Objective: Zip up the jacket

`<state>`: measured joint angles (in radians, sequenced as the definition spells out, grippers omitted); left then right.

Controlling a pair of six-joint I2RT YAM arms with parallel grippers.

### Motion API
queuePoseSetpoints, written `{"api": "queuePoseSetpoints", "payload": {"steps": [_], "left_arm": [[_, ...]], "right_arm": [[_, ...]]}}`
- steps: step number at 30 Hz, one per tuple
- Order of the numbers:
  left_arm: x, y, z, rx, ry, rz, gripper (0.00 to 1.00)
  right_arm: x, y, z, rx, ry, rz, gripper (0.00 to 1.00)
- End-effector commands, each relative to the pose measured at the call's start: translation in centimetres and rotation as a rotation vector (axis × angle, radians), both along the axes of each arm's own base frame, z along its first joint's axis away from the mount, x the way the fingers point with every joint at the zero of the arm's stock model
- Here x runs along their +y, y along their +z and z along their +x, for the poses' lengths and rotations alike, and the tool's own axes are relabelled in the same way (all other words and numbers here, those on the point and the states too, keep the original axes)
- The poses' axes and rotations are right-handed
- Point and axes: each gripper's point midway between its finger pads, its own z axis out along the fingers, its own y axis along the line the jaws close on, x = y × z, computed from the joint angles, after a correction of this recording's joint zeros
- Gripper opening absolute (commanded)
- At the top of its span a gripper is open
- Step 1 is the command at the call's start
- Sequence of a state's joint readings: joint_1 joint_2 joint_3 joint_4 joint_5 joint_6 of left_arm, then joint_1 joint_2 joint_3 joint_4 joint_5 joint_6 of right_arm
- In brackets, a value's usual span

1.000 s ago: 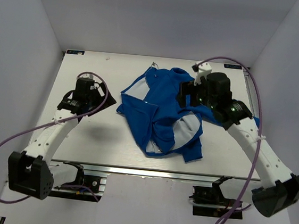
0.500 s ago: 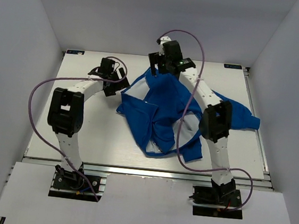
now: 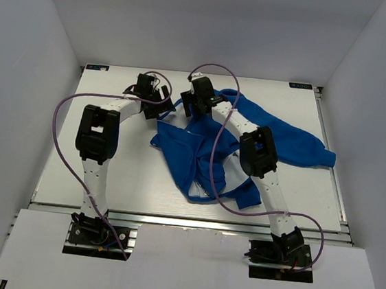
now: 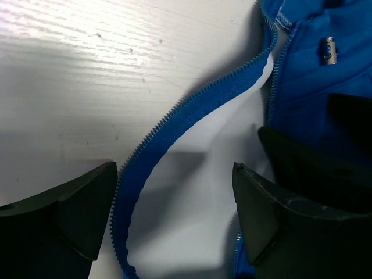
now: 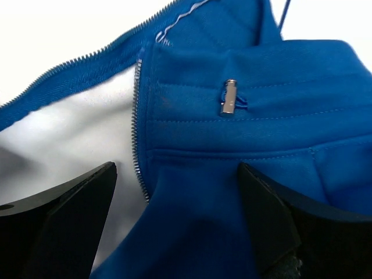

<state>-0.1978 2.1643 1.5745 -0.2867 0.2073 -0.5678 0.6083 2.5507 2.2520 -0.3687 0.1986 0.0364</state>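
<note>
We see free table (image 3: 107,170) left of the jacket (image 3: 190,159). Our left gripper (image 4: 174,170) and right gripper (image 5: 177,168) stand wide at its far zipper (image 4: 192,110).

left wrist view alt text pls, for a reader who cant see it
The left gripper hangs open over the white table, its dark fingers either side of the loose zipper edge of the blue jacket. Fleece with a small metal fitting fills the upper right.
</note>
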Motion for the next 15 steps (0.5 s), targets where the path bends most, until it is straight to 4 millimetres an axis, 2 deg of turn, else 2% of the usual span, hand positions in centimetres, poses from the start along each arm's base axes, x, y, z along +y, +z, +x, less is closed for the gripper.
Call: {"api": "queuePoseSetpoints", "payload": {"steps": [1,4,5,8,9,11,12,14,15], "left_arm": [[-1.9,-0.6,-0.8,-0.008,-0.083,-0.013,0.88],[-2.5,-1.0,-1.0,-0.010,-0.110,0.014,0.77],[-2.6,-1.3,-1.1,-0.006,-0.114,0.024,0.67],[-2.5,-1.5,-1.0,-0.003,-0.106,0.042,0.51],[-2.4,-1.4,-1.0,-0.003,-0.103,0.048,0.34],[-2.0,-1.3,-0.9,-0.003,-0.086,0.066,0.16],[-1.8,-0.8,-0.7,-0.013,-0.074,0.074,0.00],[-1.3,-0.3,-0.6,-0.026,-0.052,0.094,0.00],[-1.1,0.1,-0.5,-0.035,-0.043,0.102,0.00]], "right_arm": [[0.9,0.4,0.7,-0.062,-0.003,-0.028,0.89],[-0.2,-0.8,0.6,-0.053,-0.046,-0.086,0.89],[-0.5,-0.6,0.7,-0.063,-0.057,-0.096,0.89],[-1.7,-0.7,1.0,-0.088,-0.061,-0.167,0.84],[-2.4,-0.5,1.3,-0.104,-0.082,-0.194,0.78],[-3.3,-0.6,1.5,-0.120,-0.101,-0.241,0.68],[-4.1,-0.3,1.9,-0.131,-0.125,-0.258,0.57],[-4.7,0.6,2.4,-0.146,-0.150,-0.247,0.46],[-5.3,1.2,2.8,-0.153,-0.167,-0.237,0.36]]}}
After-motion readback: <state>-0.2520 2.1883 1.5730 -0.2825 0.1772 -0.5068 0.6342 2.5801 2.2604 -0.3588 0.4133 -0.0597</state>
